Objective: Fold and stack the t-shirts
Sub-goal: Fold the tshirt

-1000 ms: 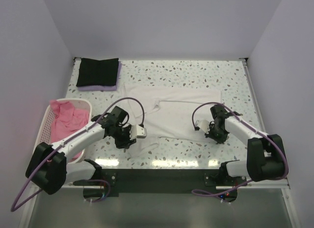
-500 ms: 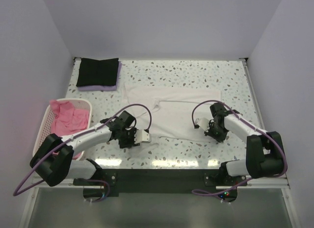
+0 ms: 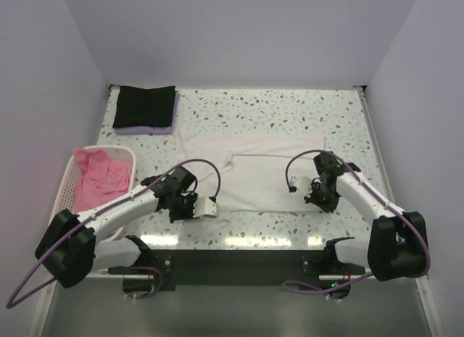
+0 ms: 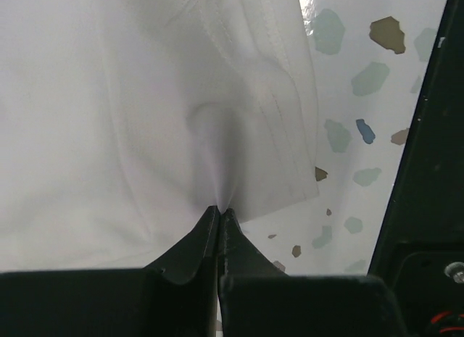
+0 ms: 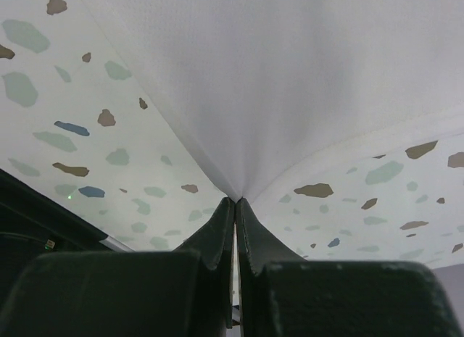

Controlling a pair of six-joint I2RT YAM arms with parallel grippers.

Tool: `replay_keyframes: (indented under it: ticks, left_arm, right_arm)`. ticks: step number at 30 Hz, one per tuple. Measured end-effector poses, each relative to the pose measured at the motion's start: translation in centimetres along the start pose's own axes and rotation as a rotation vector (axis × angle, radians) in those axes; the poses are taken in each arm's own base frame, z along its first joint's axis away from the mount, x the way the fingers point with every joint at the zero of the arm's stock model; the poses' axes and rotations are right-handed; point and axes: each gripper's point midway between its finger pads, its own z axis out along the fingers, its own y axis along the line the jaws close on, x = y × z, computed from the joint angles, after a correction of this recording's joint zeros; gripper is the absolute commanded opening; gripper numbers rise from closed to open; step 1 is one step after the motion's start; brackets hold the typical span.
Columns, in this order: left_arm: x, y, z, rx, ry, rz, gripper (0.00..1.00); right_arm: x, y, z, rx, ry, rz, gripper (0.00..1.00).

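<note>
A white t-shirt (image 3: 264, 170) lies spread flat in the middle of the table. My left gripper (image 3: 196, 207) is shut on its near left hem, and the cloth puckers into the closed tips (image 4: 220, 209). At the near right corner my right gripper (image 3: 317, 199) is also shut on the white fabric, which rises in a tent from the pinch (image 5: 235, 200). A folded black t-shirt (image 3: 145, 105) rests on a folded lavender t-shirt (image 3: 145, 129) at the back left. Pink t-shirts (image 3: 101, 179) lie crumpled in the basket.
The pale pink lattice basket (image 3: 64, 190) stands at the table's left edge beside my left arm. Speckled tabletop (image 3: 290, 105) shows behind the white t-shirt. A black strip (image 4: 424, 170) along the near table edge runs close to both grippers.
My left gripper has closed on the white t-shirt's near left hem. The t-shirt has shifted slightly toward the near edge. The right gripper has stayed shut on its corner.
</note>
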Motion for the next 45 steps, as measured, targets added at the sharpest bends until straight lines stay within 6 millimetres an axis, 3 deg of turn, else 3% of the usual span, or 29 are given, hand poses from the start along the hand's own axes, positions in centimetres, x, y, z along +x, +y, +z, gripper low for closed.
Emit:
replay_keyframes:
  ticks: [3, 8, 16, 23, 30, 45]
  left_arm:
    - [-1.0, 0.8, -1.6, -0.002, -0.018, -0.008, 0.0]
    - [-2.9, 4.1, -4.1, -0.061, -0.069, -0.046, 0.0]
    - [-3.0, 9.5, -5.8, -0.111, -0.075, -0.114, 0.0]
    - [-4.2, 13.4, -5.8, -0.135, -0.079, -0.107, 0.0]
    - [-4.2, 17.5, -6.0, -0.167, -0.075, -0.113, 0.0]
    - [-3.8, 21.3, -5.0, -0.184, -0.071, -0.123, 0.0]
  right_arm:
    - [-0.1, -0.2, -0.5, 0.0, 0.0, -0.013, 0.0]
    - [-0.5, -1.6, -1.1, -0.009, -0.003, 0.0, 0.0]
    - [-1.8, -5.1, -2.2, 0.009, -0.024, 0.019, 0.0]
    - [-3.2, -7.7, -2.2, 0.01, -0.022, 0.013, 0.0]
    - [-4.1, -9.6, -2.0, 0.018, -0.024, 0.015, 0.0]
    - [-4.7, -12.1, -0.4, 0.006, -0.014, 0.018, 0.0]
